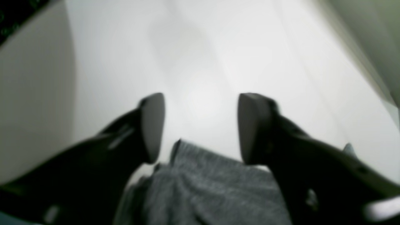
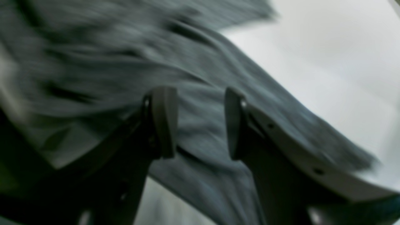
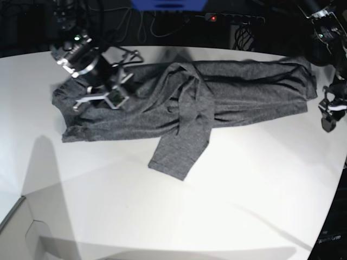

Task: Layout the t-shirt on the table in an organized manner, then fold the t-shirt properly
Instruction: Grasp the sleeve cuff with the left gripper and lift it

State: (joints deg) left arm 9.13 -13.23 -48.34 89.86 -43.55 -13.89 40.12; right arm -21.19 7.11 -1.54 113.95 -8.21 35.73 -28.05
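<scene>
T-shirt [image 3: 184, 108] lies limp, soft, rumpled on tabletop [image 3: 162, 216]; both tools, left tool [image 1: 200, 128] and right tool [image 2: 200, 122], spread, empty; hems and shoulders look best to pinch.

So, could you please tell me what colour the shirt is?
The shirt is heathered dark grey, plain; the base view shows it best.

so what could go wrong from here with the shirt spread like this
One sleeve lies folded across the t-shirt; folding now would likely trap that bunching. The right gripper hangs open just above wrinkled cloth, so closing could pinch several layers. The left gripper is open above the shirt's edge near the table border, where a pull might drag fabric off.
</scene>
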